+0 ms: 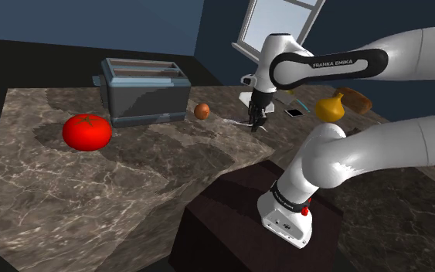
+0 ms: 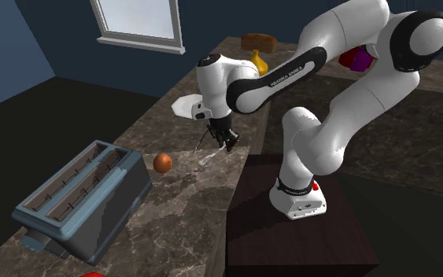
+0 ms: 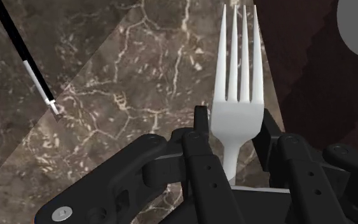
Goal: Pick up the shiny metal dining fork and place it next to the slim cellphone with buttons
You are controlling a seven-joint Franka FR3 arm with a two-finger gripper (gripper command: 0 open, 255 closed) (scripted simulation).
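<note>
Silvery-white fork (image 3: 238, 89) sits clamped by the base of its head between my gripper's (image 3: 233, 127) closed fingers over the marble counter (image 1: 130, 178), so the pickup looks done; carrying it to what I take for the phone (image 1: 293, 113) and setting it down remain.

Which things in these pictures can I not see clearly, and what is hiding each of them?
- Pale shiny fork, wrist view: its lower handle is hidden between the fingers of the black gripper that clasps it.
- Small dark flat cellphone, shoulder view: too small to show any buttons.
- Purple object, second exterior view: mostly hidden behind the white arm, so its shape is unclear.
</note>
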